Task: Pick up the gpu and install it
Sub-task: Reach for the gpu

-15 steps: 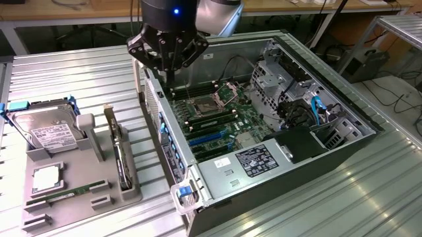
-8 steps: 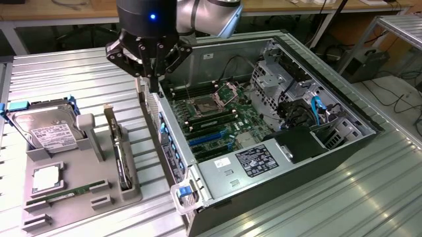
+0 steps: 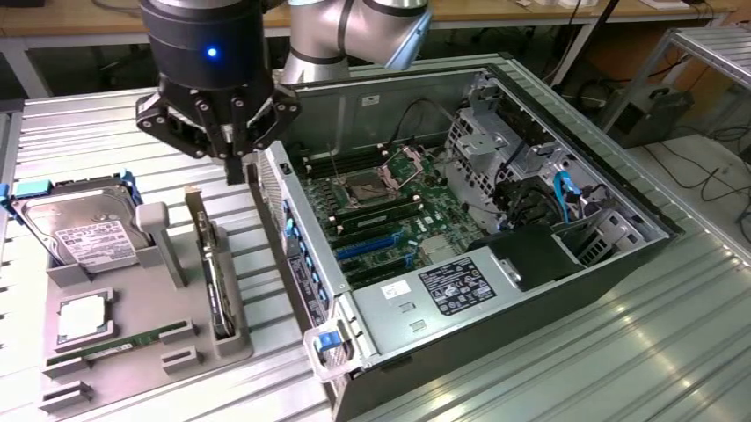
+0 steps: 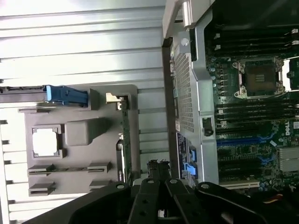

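Note:
The gpu (image 3: 211,272) is a slim black card standing on edge in a slot of the grey holder tray (image 3: 141,369), with its silver bracket end toward the far side. The wrist view looks down on the gpu (image 4: 123,140) edge-on. My gripper (image 3: 235,165) hangs above the card's far end, close to the open computer case's rear wall, with its fingers pressed together and nothing between them. In the wrist view the gripper (image 4: 159,189) points down between the tray and the case.
The open computer case (image 3: 610,255) lies at the exterior view's right, its motherboard showing blue expansion slots (image 3: 369,248). The tray also holds a hard drive (image 3: 83,233), a processor (image 3: 83,316) and a green memory stick (image 3: 129,338). A ribbed metal table (image 3: 610,352) lies underneath.

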Robot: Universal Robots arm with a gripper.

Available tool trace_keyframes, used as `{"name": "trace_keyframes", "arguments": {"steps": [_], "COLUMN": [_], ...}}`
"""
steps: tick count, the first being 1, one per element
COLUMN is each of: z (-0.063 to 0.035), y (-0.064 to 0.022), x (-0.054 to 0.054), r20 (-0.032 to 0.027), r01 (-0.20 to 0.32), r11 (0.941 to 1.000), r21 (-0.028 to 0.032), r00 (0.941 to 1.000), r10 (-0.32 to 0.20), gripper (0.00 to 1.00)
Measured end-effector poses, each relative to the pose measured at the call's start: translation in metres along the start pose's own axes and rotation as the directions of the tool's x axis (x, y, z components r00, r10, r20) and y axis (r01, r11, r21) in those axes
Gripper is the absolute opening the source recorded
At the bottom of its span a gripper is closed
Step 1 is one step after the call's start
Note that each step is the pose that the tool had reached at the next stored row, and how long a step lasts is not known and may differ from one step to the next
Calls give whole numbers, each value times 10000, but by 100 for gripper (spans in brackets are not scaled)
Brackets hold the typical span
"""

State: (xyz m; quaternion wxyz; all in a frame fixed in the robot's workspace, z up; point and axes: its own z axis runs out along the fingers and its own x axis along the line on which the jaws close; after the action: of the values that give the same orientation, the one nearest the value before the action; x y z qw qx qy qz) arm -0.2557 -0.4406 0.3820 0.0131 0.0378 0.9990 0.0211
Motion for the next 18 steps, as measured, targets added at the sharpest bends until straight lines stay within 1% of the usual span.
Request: {"name": "trace_keyframes", "arguments": {"steps": [4, 10, 13, 18], "z": [36, 120, 143, 141], "y": [-40, -124, -151, -151], "x": [138, 348, 375, 375], "r20": [3, 10, 12, 9], "r01": [0, 4, 5, 4], "r11": [10000, 9999, 9998, 9998], "r21": [31, 145, 189, 191], "r00": [10000, 10000, 10000, 10000], "r10": [0, -4, -6, -4], "gripper": [11, 11, 11, 11]}}
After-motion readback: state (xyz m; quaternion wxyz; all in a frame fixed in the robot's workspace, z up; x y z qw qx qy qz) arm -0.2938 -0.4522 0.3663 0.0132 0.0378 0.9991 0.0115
